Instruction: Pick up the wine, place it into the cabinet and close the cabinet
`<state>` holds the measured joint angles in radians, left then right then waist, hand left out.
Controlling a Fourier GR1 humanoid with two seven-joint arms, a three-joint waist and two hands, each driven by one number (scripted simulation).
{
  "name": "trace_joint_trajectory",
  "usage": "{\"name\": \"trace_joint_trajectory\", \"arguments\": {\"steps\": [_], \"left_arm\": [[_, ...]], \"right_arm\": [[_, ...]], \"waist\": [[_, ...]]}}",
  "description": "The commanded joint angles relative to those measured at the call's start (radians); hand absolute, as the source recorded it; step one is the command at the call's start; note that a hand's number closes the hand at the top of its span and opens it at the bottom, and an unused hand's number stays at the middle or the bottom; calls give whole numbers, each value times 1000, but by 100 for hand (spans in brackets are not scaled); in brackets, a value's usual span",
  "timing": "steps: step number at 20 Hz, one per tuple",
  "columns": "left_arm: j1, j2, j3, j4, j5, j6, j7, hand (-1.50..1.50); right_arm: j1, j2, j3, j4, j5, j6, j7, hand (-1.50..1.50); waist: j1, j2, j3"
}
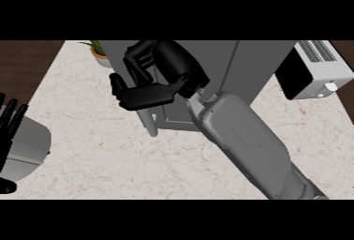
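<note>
The right forearm (252,145) runs from the lower right of the frame up toward the upper centre, ending in the right hand (155,75) in front of the grey cabinet (242,65). Its fingers are curled, the thumb stretched left; what they close on, if anything, cannot be told. Below the hand a thin grey door handle (149,119) juts over the marble bench (110,154). The wine cannot be seen. The left hand (8,126) rests at the left edge, fingers straight and upward. A potted plant (99,50) sits upper left, a white toaster oven (314,70) upper right.
</note>
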<state>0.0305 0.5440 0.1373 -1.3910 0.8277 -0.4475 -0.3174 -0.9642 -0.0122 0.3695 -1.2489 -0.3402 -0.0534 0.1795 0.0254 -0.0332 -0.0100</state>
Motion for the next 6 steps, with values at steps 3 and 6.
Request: {"name": "trace_joint_trajectory", "arguments": {"steps": [3, 6], "left_arm": [[-6, -14, -9, -6, 7, -18, 11, -150], [-21, -5, -5, -9, -12, 6, 18, -150]], "right_arm": [[-1, -78, -80, 143, 39, -4, -38, 150], [12, -86, -98, 150, 20, 17, -52, 150]], "waist": [[-9, 40, 9], [-12, 40, 10]]}}
